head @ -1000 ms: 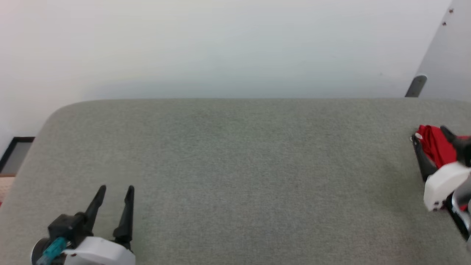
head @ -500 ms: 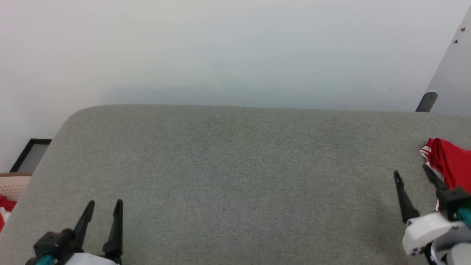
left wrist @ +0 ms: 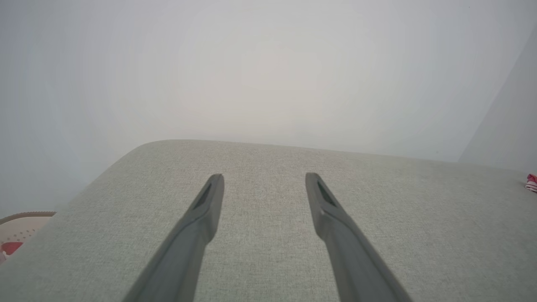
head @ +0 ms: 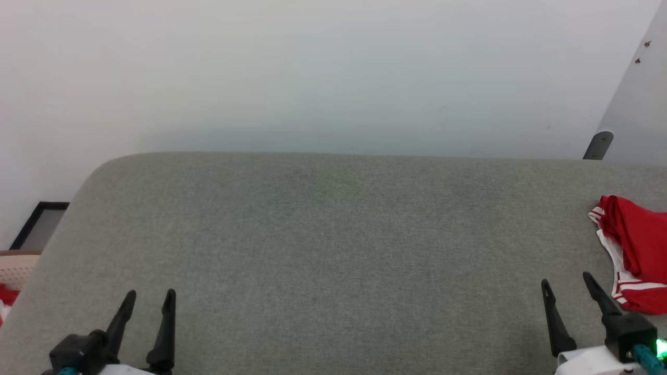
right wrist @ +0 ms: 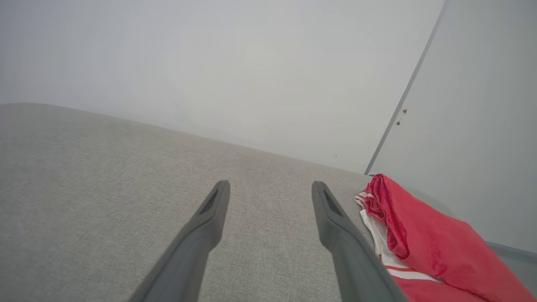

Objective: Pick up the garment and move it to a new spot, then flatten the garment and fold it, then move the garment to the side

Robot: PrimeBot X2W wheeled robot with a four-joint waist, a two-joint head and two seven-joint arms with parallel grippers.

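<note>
The garment (head: 637,245), red with white and striped trim, lies folded at the far right edge of the grey padded table (head: 333,250); it also shows in the right wrist view as the garment (right wrist: 423,243) and as a sliver of the garment (left wrist: 531,183) in the left wrist view. My right gripper (head: 567,278) stands open at the lower right, just left of and below the cloth, apart from it. In the right wrist view my right gripper (right wrist: 270,184) has empty jaws. My left gripper (head: 150,295) is open at the lower left, empty; my left gripper (left wrist: 264,177) hovers over bare table.
A beige perforated basket (head: 14,266) with a bit of red cloth sits off the table's left edge, and it is visible as the basket (left wrist: 19,226) from the left wrist. A pale wall rises behind the table. A grey bracket (head: 596,145) stands at the back right.
My right arm has drawn back from the garment, which now lies free on the table. The head camera has also shifted; the left gripper sits lower in view.
</note>
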